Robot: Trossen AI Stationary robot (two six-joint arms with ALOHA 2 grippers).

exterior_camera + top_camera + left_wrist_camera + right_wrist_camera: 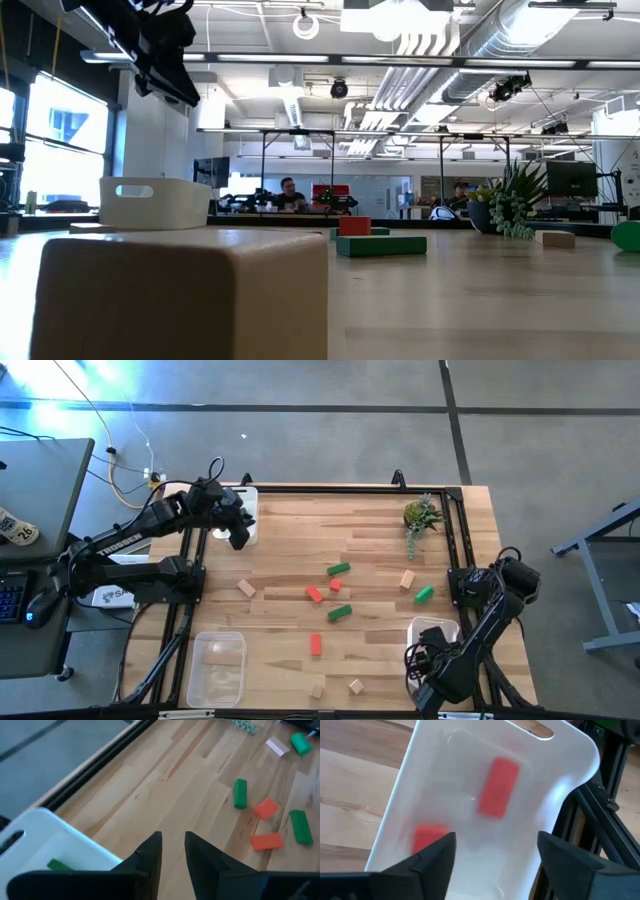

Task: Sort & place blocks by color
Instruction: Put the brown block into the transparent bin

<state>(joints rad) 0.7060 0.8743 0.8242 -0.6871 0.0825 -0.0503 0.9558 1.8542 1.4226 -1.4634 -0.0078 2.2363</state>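
Small green potted plant [421, 517] standing near table's far right corner — people sitting in room behind, yellow cable [128, 488] lying on floor.

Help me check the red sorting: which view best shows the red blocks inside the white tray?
The right wrist view: it looks straight into the white tray, showing two red blocks between the open right gripper. The high view's arm covers them; other views miss them.

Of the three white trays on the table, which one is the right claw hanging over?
The white tray at the table's near right corner. It alone holds red blocks, and the open right claw sits directly above it. The left claw is at the far-left tray.
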